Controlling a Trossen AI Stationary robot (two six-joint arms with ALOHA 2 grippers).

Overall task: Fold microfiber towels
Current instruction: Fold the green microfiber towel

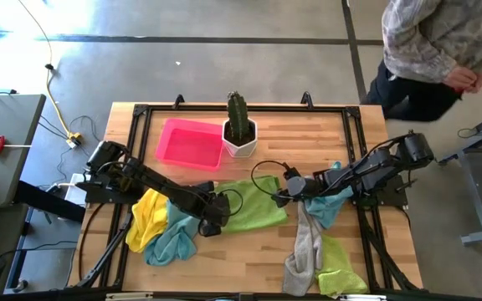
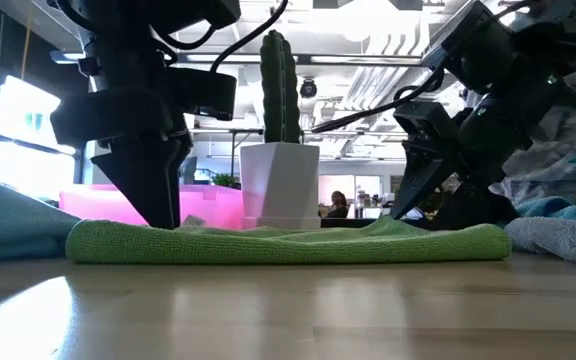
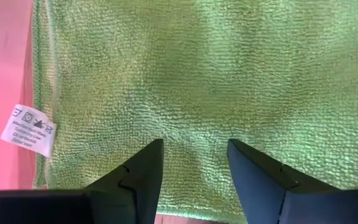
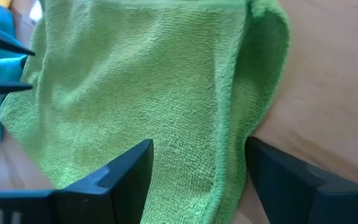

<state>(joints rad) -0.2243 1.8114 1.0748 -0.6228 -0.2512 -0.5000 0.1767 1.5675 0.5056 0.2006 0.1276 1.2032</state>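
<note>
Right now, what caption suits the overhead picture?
Both open grippers, left and right, flank a flat lime green towel.

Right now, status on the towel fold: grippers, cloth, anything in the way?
Left gripper open over green towel, near its tag edge. Right gripper open at the opposite edge. Towel flat, one edge curled. Cactus pot and pink tray close behind.

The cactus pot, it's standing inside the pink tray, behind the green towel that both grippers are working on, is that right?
Not quite. The cactus pot stands on the table beside the pink tray, not inside it; the high view shows this. The rest holds: it is behind the green towel, with the left gripper and right gripper at that towel's two ends.
</note>
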